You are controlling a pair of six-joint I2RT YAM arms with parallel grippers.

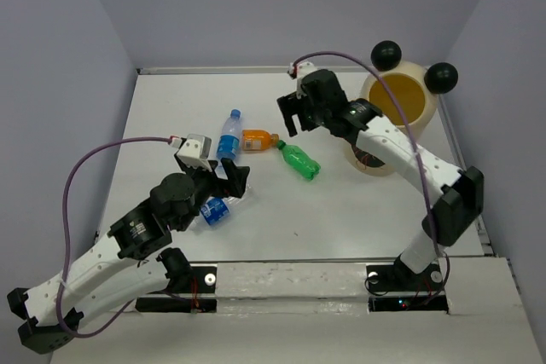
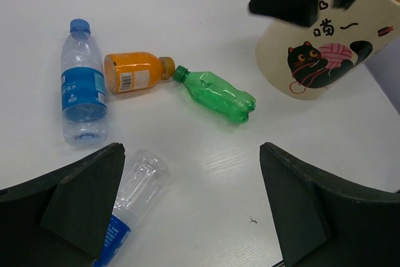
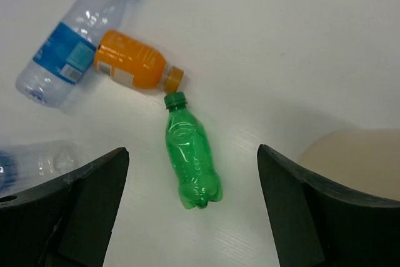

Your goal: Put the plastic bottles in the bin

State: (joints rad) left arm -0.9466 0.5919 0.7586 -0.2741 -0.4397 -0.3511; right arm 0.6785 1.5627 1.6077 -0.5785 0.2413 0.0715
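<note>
On the table (image 1: 341, 219) I see four bottles lying on their sides around the middle. The leftmost bottle (image 1: 229, 135) has its cap toward the far side. The middle bottle (image 1: 258, 139) lies just right of it, cap to cap with the right bottle (image 1: 300, 161), which slants off toward the near right. The near bottle (image 1: 215, 210) lies apart, nearer than the leftmost one. The bin (image 2: 281, 42) stands at the far right, well apart from them all.

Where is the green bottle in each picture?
Top external: the green bottle lies near the picture's centre, cap pointing up-left.
Left wrist: just above centre, cap pointing left.
Right wrist: at centre, cap pointing up.
Shared landmark: the orange bottle, whose cap almost meets the green cap in every view.
</note>
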